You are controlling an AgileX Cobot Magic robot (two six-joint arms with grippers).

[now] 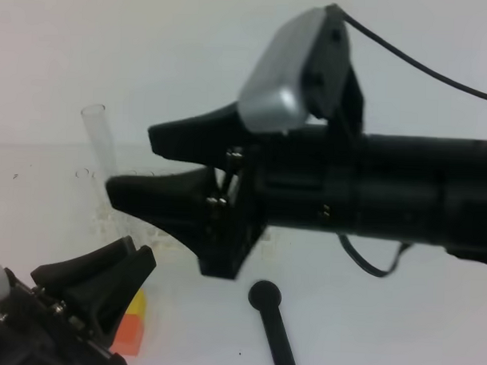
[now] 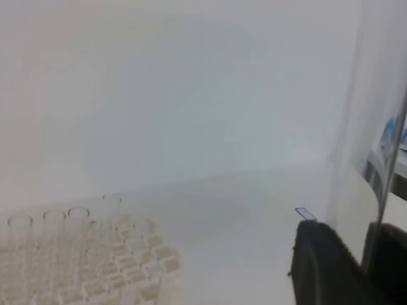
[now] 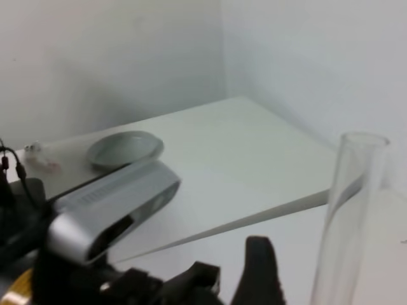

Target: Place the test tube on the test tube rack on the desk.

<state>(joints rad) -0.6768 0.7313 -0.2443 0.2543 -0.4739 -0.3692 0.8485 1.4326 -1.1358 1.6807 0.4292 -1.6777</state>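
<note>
Right arm reaches in level from the right edge, across the middle. Silver wrist camera rides on top of it. Right gripper points left, jaws parted, upper finger above lower.

Left gripper sits low at the bottom-left corner, angled up and right, black fingers close together with a narrow gap.

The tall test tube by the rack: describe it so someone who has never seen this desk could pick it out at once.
Start at the big black right arm stretching across the white desk in the high view. Just past its open fingers a clear test tube stands over the faint white rack. Its open rim rises well above the short tubes in the rack.
</note>
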